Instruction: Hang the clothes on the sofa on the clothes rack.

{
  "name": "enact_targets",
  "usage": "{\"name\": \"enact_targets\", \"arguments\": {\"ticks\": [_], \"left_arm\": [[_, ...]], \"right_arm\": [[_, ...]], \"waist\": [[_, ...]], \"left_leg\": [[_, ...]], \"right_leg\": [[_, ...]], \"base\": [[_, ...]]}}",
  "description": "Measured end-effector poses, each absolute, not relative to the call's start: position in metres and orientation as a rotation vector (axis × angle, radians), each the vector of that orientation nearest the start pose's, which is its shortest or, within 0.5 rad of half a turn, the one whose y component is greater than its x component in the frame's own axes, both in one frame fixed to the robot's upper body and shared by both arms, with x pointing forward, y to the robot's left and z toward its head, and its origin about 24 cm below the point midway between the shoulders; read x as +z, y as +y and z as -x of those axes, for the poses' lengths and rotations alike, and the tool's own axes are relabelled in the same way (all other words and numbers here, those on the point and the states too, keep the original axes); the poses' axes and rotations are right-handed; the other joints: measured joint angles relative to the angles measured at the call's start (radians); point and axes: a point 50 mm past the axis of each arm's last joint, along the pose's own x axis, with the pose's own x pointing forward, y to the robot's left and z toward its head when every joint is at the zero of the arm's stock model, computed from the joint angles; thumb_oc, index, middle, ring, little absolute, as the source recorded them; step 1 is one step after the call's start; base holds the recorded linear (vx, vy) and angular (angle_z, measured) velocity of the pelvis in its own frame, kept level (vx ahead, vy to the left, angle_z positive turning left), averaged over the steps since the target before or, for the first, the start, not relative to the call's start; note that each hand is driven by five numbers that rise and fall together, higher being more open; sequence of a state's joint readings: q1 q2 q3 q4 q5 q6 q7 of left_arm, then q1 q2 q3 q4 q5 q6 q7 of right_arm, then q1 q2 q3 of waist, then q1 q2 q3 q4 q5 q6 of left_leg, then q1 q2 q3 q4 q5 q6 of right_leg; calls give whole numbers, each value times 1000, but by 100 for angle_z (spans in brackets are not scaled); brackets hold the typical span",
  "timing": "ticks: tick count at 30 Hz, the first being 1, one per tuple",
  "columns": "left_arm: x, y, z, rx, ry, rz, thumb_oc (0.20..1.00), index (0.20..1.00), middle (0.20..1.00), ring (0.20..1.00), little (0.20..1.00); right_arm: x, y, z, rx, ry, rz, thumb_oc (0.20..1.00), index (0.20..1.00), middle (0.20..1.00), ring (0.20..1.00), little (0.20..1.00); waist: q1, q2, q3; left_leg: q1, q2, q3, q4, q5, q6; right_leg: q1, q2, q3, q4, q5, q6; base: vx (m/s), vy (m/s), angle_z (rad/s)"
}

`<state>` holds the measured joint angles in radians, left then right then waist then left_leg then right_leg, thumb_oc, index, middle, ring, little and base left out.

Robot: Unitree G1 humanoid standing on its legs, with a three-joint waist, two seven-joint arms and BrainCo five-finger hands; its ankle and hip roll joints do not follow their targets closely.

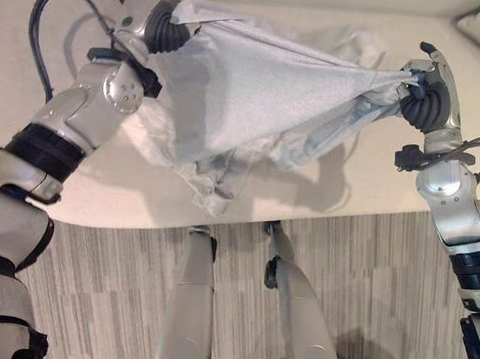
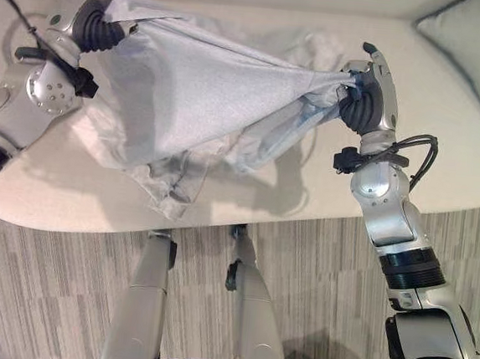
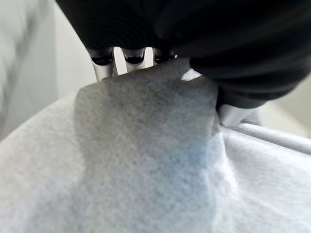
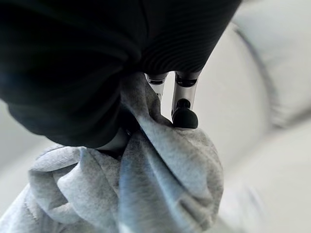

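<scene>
Both hands, left hand (image 1: 157,17) and right hand (image 1: 428,91), grip the grey garment (image 1: 256,88) above the sofa (image 1: 373,191).

Cream sofa (image 1: 373,199) spans the upper scene, a pale cushion (image 2: 478,49) at one end, striped grey floor (image 1: 104,285) below.

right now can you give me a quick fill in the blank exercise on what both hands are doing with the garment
1. The grey garment is stretched between the left hand and the ____ hand.
2. The garment's loose lower part hangs over the cream ____.
3. The right hand has its fingers ____ round a bunched corner of cloth.

Missing words: right; sofa; curled
</scene>
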<state>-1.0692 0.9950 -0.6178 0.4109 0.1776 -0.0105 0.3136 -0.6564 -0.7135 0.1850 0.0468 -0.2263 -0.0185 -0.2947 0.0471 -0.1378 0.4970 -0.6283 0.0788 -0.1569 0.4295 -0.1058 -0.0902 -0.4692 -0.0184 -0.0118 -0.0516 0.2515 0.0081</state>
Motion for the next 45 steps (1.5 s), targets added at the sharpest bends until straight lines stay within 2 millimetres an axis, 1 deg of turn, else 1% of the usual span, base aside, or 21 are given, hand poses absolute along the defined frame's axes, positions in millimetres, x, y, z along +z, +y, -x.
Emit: {"name": "enact_targets", "arguments": {"ticks": [3, 5, 6, 7, 9, 13, 17, 21, 23, 25, 29, 30, 31, 33, 35, 36, 38, 39, 42, 44, 45], "left_arm": [[282, 256, -339, 342, -604, -1164, 200, 200, 200, 200, 200], [256, 273, -314, 394, -581, -1056, 200, 200, 200, 200, 200], [254, 277, -305, 417, -592, -1049, 200, 200, 200, 200, 200], [256, 287, -293, 507, -623, -1003, 200, 200, 200, 200, 200], [260, 289, -290, 536, -646, -999, 200, 200, 200, 200, 200], [266, 298, -281, 597, -673, -1016, 200, 200, 200, 200, 200], [255, 324, -260, 718, -643, -967, 200, 200, 200, 200, 200], [255, 328, -257, 756, -651, -969, 200, 200, 200, 200, 200], [255, 330, -256, 763, -646, -972, 200, 200, 200, 200, 200], [253, 332, -257, 765, -633, -976, 200, 200, 200, 200, 200], [253, 335, -257, 775, -624, -987, 200, 200, 200, 200, 200], [255, 336, -256, 781, -626, -991, 200, 200, 200, 200, 200], [261, 336, -258, 787, -642, -1000, 200, 200, 200, 200, 200], [266, 338, -260, 789, -640, -1026, 200, 200, 200, 200, 200], [268, 338, -261, 789, -639, -1038, 200, 200, 200, 200, 200], [270, 338, -260, 791, -644, -1047, 200, 200, 200, 200, 200], [272, 339, -260, 793, -644, -1057, 200, 200, 200, 200, 200], [272, 340, -260, 796, -641, -1061, 200, 200, 200, 200, 200], [274, 340, -264, 793, -633, -1072, 200, 200, 200, 200, 200], [275, 338, -267, 790, -637, -1066, 200, 200, 200, 200, 200], [272, 336, -272, 780, -626, -1058, 200, 200, 200, 200, 200]], "right_arm": [[259, -185, -312, -139, -798, 863, 200, 200, 200, 200, 200], [255, -176, -305, -77, -808, 869, 200, 200, 200, 200, 200], [253, -175, -300, -61, -814, 864, 200, 200, 200, 200, 200], [249, -181, -290, -84, -820, 825, 200, 200, 200, 200, 200], [251, -181, -291, -83, -826, 828, 200, 200, 200, 200, 200], [252, -174, -293, -70, -837, 791, 200, 200, 200, 200, 200], [253, -162, -296, -32, -850, 730, 200, 200, 200, 200, 200], [250, -161, -298, -19, -837, 735, 200, 200, 200, 200, 200], [248, -159, -298, -7, -830, 734, 200, 200, 200, 200, 200], [244, -160, -303, -1, -802, 732, 200, 200, 200, 200, 200], [242, -157, -305, 11, -789, 738, 200, 200, 200, 200, 200], [242, -156, -304, 15, -790, 741, 200, 200, 200, 200, 200], [241, -157, -305, 14, -785, 748, 200, 200, 200, 200, 200], [242, -157, -305, 8, -787, 749, 200, 200, 200, 200, 200], [239, -157, -307, 6, -773, 742, 200, 200, 200, 200, 200], [239, -157, -308, 6, -773, 736, 200, 200, 200, 200, 200], [239, -155, -310, 3, -768, 725, 200, 200, 200, 200, 200], [239, -154, -313, -1, -760, 715, 200, 200, 200, 200, 200], [242, -151, -318, -13, -753, 697, 200, 200, 200, 200, 200], [244, -152, -318, -32, -762, 693, 200, 200, 200, 200, 200], [243, -154, -318, -44, -751, 702, 200, 200, 200, 200, 200]], "waist": [[19, 4, 1], [24, 36, 25], [28, 40, 22], [46, 35, -81], [55, 49, -199], [58, 58, -243], [84, 85, -269], [127, 96, -295], [130, 96, -296], [138, 96, -295], [123, 91, -295], [112, 98, -298], [79, 87, -300], [70, 46, -315], [67, 34, -321], [73, 16, -331], [81, 17, -330], [85, 27, -329], [93, 34, -327], [92, 51, -315], [81, 73, -298]], "left_leg": [[179, 7, 2, -89, 16, -16], [377, 22, 9, -189, 37, -20], [455, 27, 9, -247, 41, -17], [503, 36, 8, -306, 41, -20], [510, 62, 4, -348, 64, -28], [582, 75, 7, -426, 109, -47], [626, 84, -5, -447, 120, -47], [617, 95, 0, -462, 121, -19], [589, 108, 30, -462, 132, -3], [569, 130, 113, -472, 135, 3], [576, 152, 252, -433, 139, 5], [580, 173, 274, -408, 136, 1], [578, 155, 311, -413, 178, -30], [576, 100, 295, -430, 180, -13], [577, 70, 277, -431, 176, 6], [575, 60, 271, -426, 174, 10], [577, 51, 260, -423, 169, 18], [576, 41, 244, -411, 169, 28], [599, 30, 262, -406, 161, 41], [611, 27, 258, -399, 153, 53], [635, 14, 227, -395, 149, 70]], "right_leg": [[150, 0, -5, -18, -7, 1], [303, 2, -5, -24, -16, 0], [364, 1, -5, -25, -37, 1], [383, 9, -5, -26, -89, 7], [384, 27, -28, -35, -93, 0], [428, 34, -34, -37, -101, -8], [476, 42, -56, -37, -115, -9], [483, 44, -88, -36, -134, -2], [480, 37, -132, -36, -139, -4], [486, 19, -187, -37, -140, -6], [516, -50, -252, -37, -144, 1], [531, -65, -261, -37, -152, 17], [553, -91, -275, -37, -160, 35], [563, -139, -284, -36, -167, 25], [569, -162, -251, -27, -168, 16], [568, -172, -232, -19, -164, 10], [569, -184, -218, -2, -160, 7], [570, -192, -215, 25, -132, 22], [565, -201, -214, 55, -98, 8], [555, -206, -203, 106, -81, -3], [548, -209, -160, 182, -79, 0]], "base": [[38, -148, 7], [115, -220, 7], [133, -237, 18], [71, -199, 22], [69, -226, 23], [29, -216, 5], [0, -130, 15], [-25, -61, 37], [-33, 36, 74], [-20, 133, 71], [9, 169, 47], [-8, 419, 67], [5, 341, 65], [-1, 305, 66], [2, 336, 50], [13, 200, 35], [14, 333, 31], [4, 430, 28], [11, 284, -5], [31, 246, 5], [11, 150, 46]]}}
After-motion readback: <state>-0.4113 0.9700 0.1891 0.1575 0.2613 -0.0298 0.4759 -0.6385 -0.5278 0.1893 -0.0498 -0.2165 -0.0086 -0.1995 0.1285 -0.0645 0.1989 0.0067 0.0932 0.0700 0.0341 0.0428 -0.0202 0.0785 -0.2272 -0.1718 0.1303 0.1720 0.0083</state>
